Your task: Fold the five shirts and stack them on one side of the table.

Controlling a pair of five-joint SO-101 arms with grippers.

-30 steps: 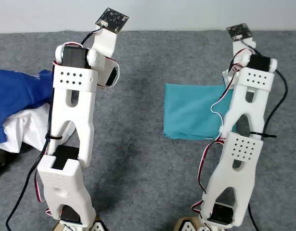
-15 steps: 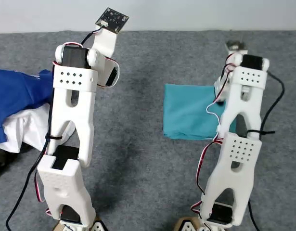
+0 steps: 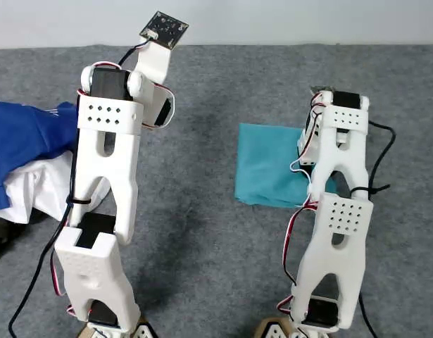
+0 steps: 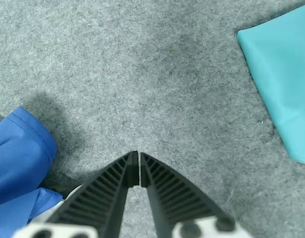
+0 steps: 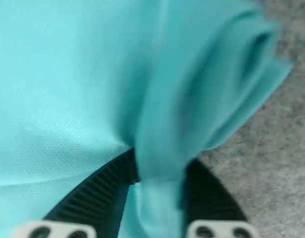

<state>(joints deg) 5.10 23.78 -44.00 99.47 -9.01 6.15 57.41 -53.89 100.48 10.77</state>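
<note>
Teal shirt [image 3: 269, 172] is pinched by one fold in the right pincer [image 5: 159, 166]; tug sideways and it could unfold. Left pincer [image 4: 139, 156] sits pressed together.

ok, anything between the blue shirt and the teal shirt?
Bare grey mat, with the left gripper shut above it, per the left wrist view.

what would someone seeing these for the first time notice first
The folded teal shirt on the right half of the table stands out, with a fold of it pinched in the right gripper. At the left edge a crumpled blue shirt lies partly over a white shirt. The left gripper is shut over bare table between the two sides.
</note>
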